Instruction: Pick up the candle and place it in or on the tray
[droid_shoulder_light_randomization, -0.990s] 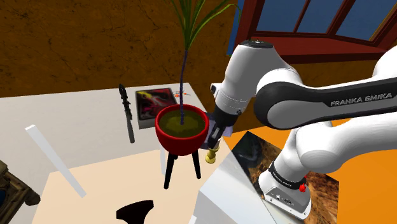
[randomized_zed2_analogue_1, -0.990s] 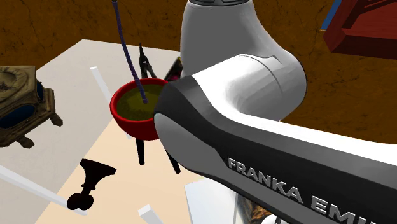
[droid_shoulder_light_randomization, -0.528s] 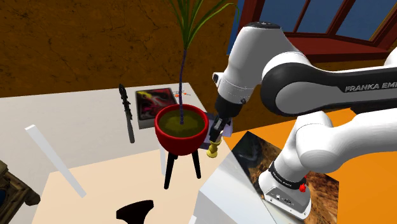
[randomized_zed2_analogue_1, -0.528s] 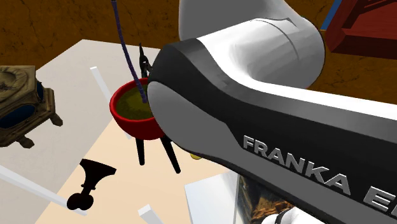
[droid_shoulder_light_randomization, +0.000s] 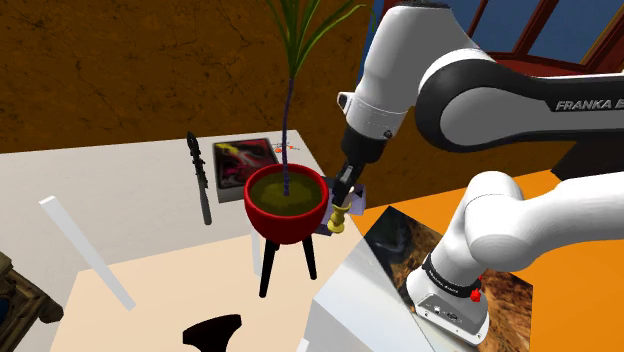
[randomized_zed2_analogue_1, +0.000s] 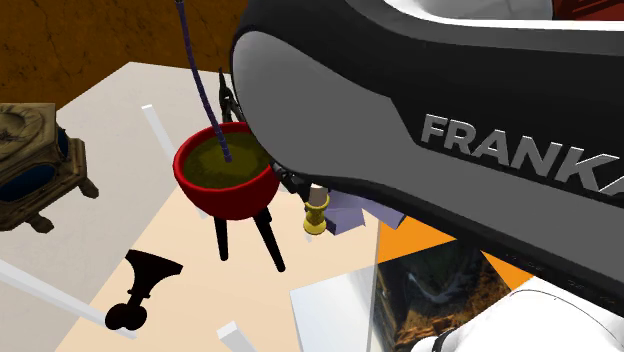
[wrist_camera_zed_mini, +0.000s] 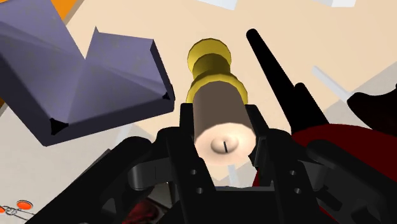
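Shoulder view: the all-black two-finger gripper (droid_shoulder_light_randomization: 343, 192) points down, close beside the rim of the red round plant pot on black legs (droid_shoulder_light_randomization: 286, 205), on that view's right. The cream cylinder candle on a gold turned holder (droid_shoulder_light_randomization: 340, 216) hangs upright under it. A lavender-grey angular tray (droid_shoulder_light_randomization: 359, 194) peeks out just beyond the candle, further right. Whether the holder is clear of the table, I can't tell.

Second exterior view: the candle (randomized_zed2_analogue_1: 316, 208) stands upright between the pot's legs and the tray (randomized_zed2_analogue_1: 346, 214). Just beside the tray or touching it, I can't tell.

Wrist view: the fingers (wrist_camera_zed_mini: 186, 124) clamp the candle's cream body from both sides. The wick end faces the camera, so the long axis runs along the gripper. The tray's walled corner sits just beside the candle, on the side away from the pot. A black pot leg (wrist_camera_zed_mini: 280, 70) runs close on the other side.

My call: a short sideways move to the tray, away from the pot. The holder's foot must clear the tray wall. There's open room on the tray side, and the legs crowd the other.
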